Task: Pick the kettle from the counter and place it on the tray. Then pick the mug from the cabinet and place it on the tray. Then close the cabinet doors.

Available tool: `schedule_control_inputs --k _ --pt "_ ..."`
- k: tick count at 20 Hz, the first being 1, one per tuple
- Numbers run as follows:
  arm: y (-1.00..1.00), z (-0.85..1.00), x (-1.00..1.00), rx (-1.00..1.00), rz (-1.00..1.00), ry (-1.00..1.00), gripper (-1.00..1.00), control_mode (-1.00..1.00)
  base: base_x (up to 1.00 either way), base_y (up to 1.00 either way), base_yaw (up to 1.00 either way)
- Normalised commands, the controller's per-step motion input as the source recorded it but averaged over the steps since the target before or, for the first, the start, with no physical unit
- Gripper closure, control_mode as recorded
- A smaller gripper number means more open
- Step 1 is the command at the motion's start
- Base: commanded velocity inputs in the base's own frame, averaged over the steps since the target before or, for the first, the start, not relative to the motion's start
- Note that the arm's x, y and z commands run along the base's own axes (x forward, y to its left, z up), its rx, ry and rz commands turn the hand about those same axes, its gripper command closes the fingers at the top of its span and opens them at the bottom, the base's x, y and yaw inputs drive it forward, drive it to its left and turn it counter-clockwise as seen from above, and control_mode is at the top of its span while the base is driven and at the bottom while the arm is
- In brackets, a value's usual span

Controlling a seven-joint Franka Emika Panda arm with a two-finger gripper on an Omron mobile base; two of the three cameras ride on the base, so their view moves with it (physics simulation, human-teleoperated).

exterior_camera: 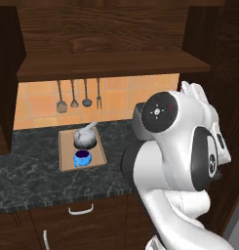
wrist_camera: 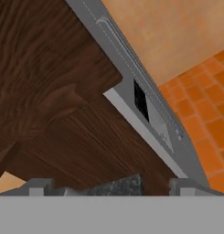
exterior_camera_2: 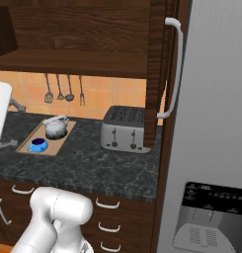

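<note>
The silver kettle (exterior_camera: 86, 136) and the blue mug (exterior_camera: 82, 157) both stand on the light-wood tray (exterior_camera: 65, 155) on the dark counter (exterior_camera: 28, 178); the mug is in front of the kettle. From the right base view the kettle (exterior_camera_2: 56, 127), mug (exterior_camera_2: 38, 145) and tray (exterior_camera_2: 52, 146) sit at the left. The cabinet (exterior_camera: 111, 66) stands open, with one door (exterior_camera: 3, 78) swung out at the left. The other door (exterior_camera_2: 156, 74) carries a silver bar handle (exterior_camera_2: 178, 64). My gripper (wrist_camera: 111, 186) is open and holds nothing, facing dark wood panels.
A silver toaster (exterior_camera_2: 123, 129) stands on the counter right of the tray. A tall grey fridge (exterior_camera_2: 211, 123) fills the right side. Utensils (exterior_camera: 77, 95) hang on the orange tiled wall. Drawers with white handles (exterior_camera: 81, 210) run below the counter.
</note>
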Motion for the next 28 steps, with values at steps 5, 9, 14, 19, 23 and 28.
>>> schedule_control_inputs --k 5,9,14,19,23,28 --pt "-0.23 0.07 -0.14 0.0 -0.03 0.0 -1.0 -1.0 0.0 0.0 0.0" --pt "-0.41 0.17 -0.26 0.0 -0.01 -0.19 -1.0 -1.0 0.0 0.0 0.0" --pt "-0.62 0.31 -0.25 0.05 -0.02 -0.29 -1.0 -1.0 0.0 0.0 0.0" --pt "-0.71 0.36 -0.22 0.03 -0.01 -0.34 -1.0 -1.0 0.0 0.0 0.0" --pt "-0.78 0.33 -0.1 0.07 -0.02 -0.42 -1.0 -1.0 0.0 0.0 0.0" --pt "-0.81 0.27 -0.05 0.16 -0.05 -0.31 -1.0 -1.0 0.0 0.0 0.0"
